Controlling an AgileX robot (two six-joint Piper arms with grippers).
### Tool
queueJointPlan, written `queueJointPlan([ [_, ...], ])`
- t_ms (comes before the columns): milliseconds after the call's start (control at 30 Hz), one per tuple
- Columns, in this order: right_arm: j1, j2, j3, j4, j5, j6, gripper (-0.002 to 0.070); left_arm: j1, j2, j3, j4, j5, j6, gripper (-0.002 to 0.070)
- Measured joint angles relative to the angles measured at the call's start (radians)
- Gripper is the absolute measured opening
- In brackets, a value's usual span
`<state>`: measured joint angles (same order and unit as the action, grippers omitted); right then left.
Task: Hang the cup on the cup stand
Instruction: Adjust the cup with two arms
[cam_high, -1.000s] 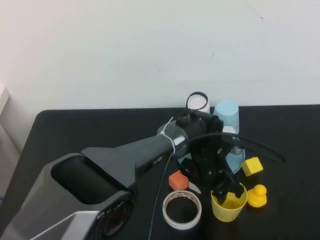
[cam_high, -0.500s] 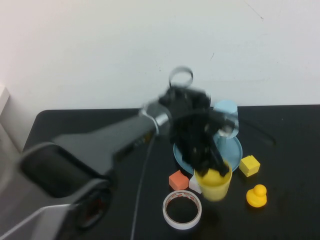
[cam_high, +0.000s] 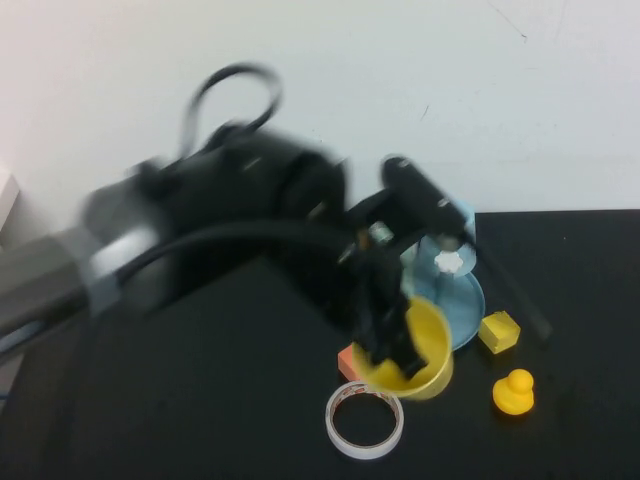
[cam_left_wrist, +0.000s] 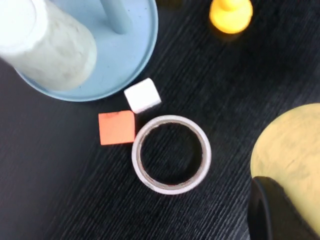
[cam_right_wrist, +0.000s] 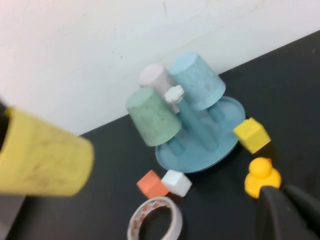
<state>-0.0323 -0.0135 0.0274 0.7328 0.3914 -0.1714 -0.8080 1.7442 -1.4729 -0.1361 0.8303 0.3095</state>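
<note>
My left gripper (cam_high: 388, 342) is shut on the yellow cup (cam_high: 418, 352) and holds it tilted above the table, in front of the cup stand (cam_high: 462, 305). In the left wrist view one black finger (cam_left_wrist: 272, 210) lies against the cup (cam_left_wrist: 292, 150). In the right wrist view the cup (cam_right_wrist: 42, 155) hangs in the air beside the stand (cam_right_wrist: 200, 152), which carries a pale green cup (cam_right_wrist: 152, 117), a light blue cup (cam_right_wrist: 197, 80) and a whitish cup (cam_right_wrist: 156, 76). One peg's white flower cap (cam_right_wrist: 174, 93) is bare. My right gripper (cam_right_wrist: 280, 207) is shut and empty, high above the table.
A tape roll (cam_high: 365, 420) lies in front of the stand, with an orange cube (cam_high: 347, 362) and a white cube (cam_left_wrist: 142, 95) beside it. A yellow cube (cam_high: 500, 331) and a yellow duck (cam_high: 513, 392) sit to the right. A white wall stands behind the table.
My left arm has lifted the yellow cup off the table, swung up and back, and tipped the cup so its mouth faces the camera.
</note>
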Motion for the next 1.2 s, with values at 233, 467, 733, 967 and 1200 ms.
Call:
queueJointPlan([
  [233, 0.000, 0.000, 0.000, 0.171, 0.042, -0.051, -0.0001, -0.008, -0.311, 0.442, 0.000, -0.465, 0.000, 0.0005],
  [467, 0.000, 0.003, 0.000, 0.573, 0.008, -0.243, -0.0001, -0.008, -0.448, 0.687, 0.020, -0.968, 0.014, 0.0005],
  [733, 0.000, 0.228, -0.007, 0.945, 0.096, -0.577, -0.0001, -0.008, -0.441, 0.711, 0.080, -1.435, 0.027, 0.0005],
  [967, 0.000, 0.549, -0.191, 0.955, 0.272, -0.611, 0.0151, -0.008, -0.350, 0.711, 0.106, -1.713, 0.085, 0.0004],
  [1200, 0.000, 0.937, -0.436, 0.955, 0.447, -0.573, 0.0624, -0.008, -0.240, 0.711, 0.180, -1.710, 0.100, 0.0005],
])
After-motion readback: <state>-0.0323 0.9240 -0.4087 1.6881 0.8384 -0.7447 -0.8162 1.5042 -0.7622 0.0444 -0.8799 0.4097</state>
